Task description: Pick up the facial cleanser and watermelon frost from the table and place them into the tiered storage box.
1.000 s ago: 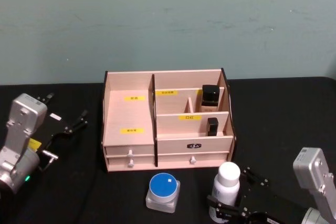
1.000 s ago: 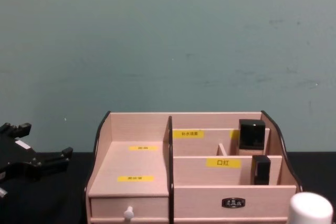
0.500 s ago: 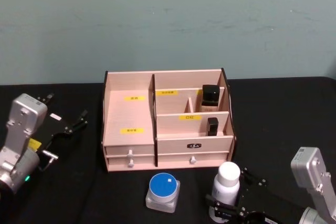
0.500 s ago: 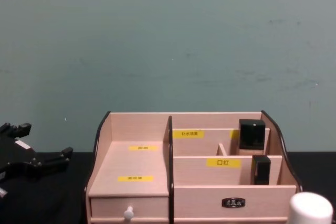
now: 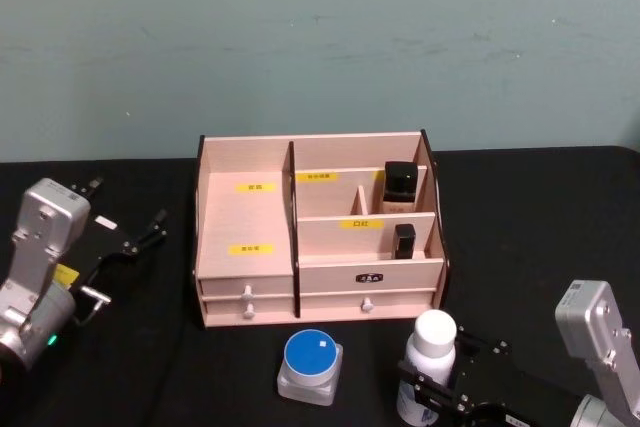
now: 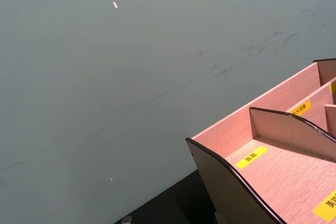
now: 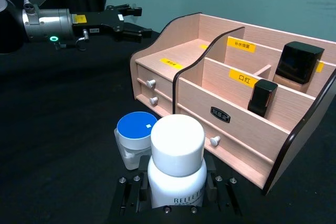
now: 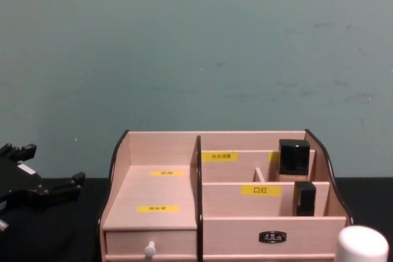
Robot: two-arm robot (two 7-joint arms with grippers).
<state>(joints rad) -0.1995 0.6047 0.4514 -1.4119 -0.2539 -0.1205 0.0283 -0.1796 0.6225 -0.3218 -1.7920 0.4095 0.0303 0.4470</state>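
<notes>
Risk check on this one. The right gripper [image 7: 177,184] is down at the near right of the table [image 5: 520,217]. Its pads are pressed against both sides of the facial cleanser [image 7: 177,145], the white bottle with the fat white cap, gripping it around the middle of the body. The bottle's upright, just in front of the right half of the tiered storage box [image 5: 245,217]. The watermelon frost [image 7: 135,128] (I'm taking the blue-lidded jar for it) sits on the table just beside the bottle, on its left.

What I'd worry about:

1. The bottle is tall and round. Lift it fast and it could tip or swivel in the pads, maybe slip out.
2. The jar is so close that any sideways drift on the way up could nudge it.
3. The box front with its drawer knobs [image 5: 367,303] is right there. Go forward before gaining height and the bottle smacks the panel or shoves the whole box back.
4. The right-hand compartments hold 2 dark bottles [image 5: 400,185], so a drop there could knock 1 over. The wide left shelf looks like the safer target to me.

The left gripper [image 5: 150,230] is parked off to the left of the box, spread open, holding nothing.
</notes>
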